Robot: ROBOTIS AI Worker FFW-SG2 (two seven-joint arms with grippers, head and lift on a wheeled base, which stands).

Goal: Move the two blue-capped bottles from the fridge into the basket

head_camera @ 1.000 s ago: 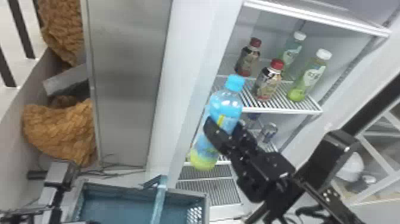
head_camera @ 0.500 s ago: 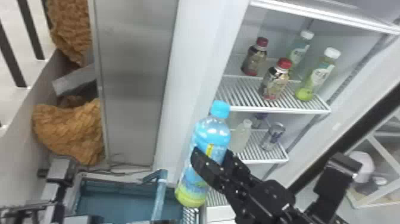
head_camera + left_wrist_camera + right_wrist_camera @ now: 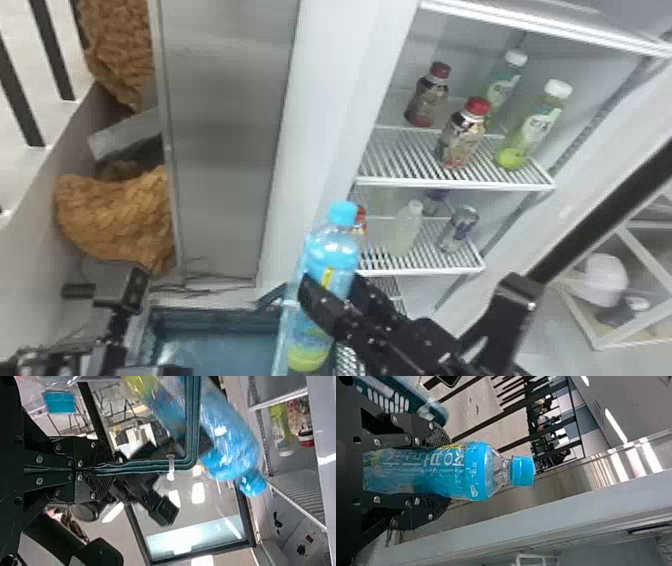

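In the head view my right gripper is shut on a blue-capped bottle, tilted with its cap up; the bottle's green base overlaps the right rim of the basket. The right wrist view has the bottle between the pads of the right gripper. My left gripper is at the bottom of the head view; in the left wrist view the left gripper is shut on the basket's rim. Another blue cap appears there at the upper left, its bottle mostly cut off.
The fridge shelf holds red-capped and white-capped bottles; a lower shelf has a can and a pale bottle. Between basket and shelves stands the fridge's white edge, beside a grey panel. Brown cushions lie left.
My right gripper has carried the bottle down and left, from in front of the shelves to the basket's right rim. The head view has shifted slightly, while the left gripper keeps near the basket.
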